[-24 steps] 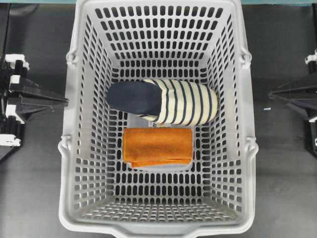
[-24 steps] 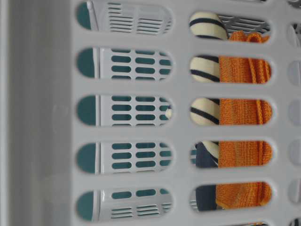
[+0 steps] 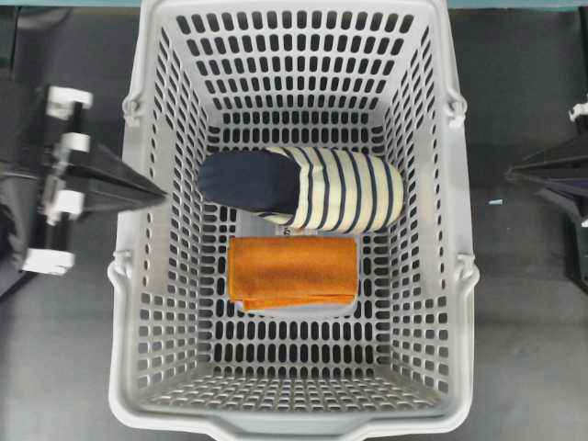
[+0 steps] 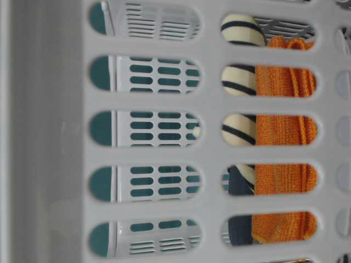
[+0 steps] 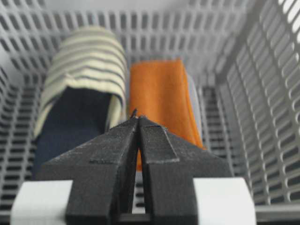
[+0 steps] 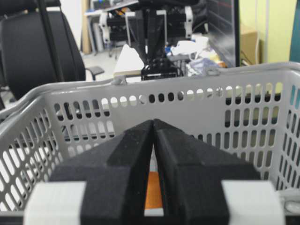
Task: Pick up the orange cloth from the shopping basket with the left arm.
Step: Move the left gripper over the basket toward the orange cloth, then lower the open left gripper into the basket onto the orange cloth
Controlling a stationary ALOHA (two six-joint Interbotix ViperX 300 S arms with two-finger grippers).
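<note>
The orange cloth [image 3: 292, 269] lies folded on the floor of the grey shopping basket [image 3: 303, 424], just in front of a navy-and-cream striped slipper [image 3: 312, 188]. My left gripper [image 3: 163, 195] is shut and empty, its tip over the basket's left wall, above and left of the cloth. In the left wrist view the shut gripper [image 5: 138, 117] points at the cloth [image 5: 161, 93] and the slipper [image 5: 79, 84]. My right gripper [image 3: 507, 173] is shut and empty outside the basket's right wall. The cloth also shows through the slots in the table-level view [image 4: 285, 131].
The basket's slotted walls [image 5: 262, 93] rise steeply around the cloth and slipper. The slipper lies just beyond the cloth's far edge. In the right wrist view the shut gripper [image 6: 153, 121] faces the inside of the basket's far wall. Dark table [image 3: 524, 349] lies on both sides.
My left arm has moved right toward the basket, and its tip now reaches over the left rim. The cloth, the slipper and the right arm stay about where they were.
</note>
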